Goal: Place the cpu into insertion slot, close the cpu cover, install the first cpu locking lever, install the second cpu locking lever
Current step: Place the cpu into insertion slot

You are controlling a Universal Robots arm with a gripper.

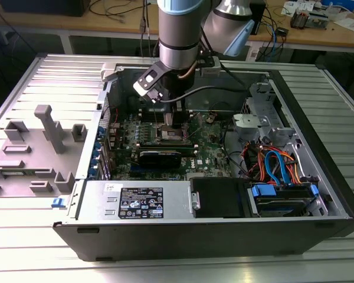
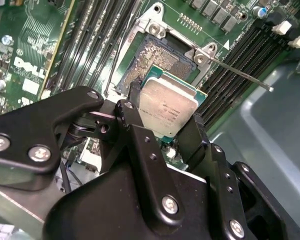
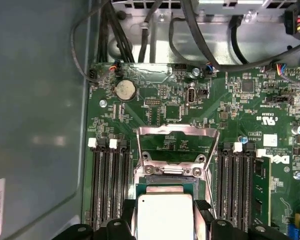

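Second wrist view: cpu [image 2: 169, 106] is clamped by its edges between the two fingers of the hand [image 2: 165, 110]. It hangs over the near edge of the slot [image 2: 157, 55] and isn't seated; can't tell if it touches. First wrist view: cover [image 3: 176, 131] stands swung up behind the slot. Lever [image 2: 240, 75] sticks out sideways. Risks, my read: chip lands skewed or offset and bends socket pins, slips in the grip, or a finger clips the memory slots [image 2: 237, 57] alongside.

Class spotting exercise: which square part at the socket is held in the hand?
The cpu, the solid silver-topped chip clamped in the hand; the cpu cover is a raised open frame, the insertion slot lies bare.
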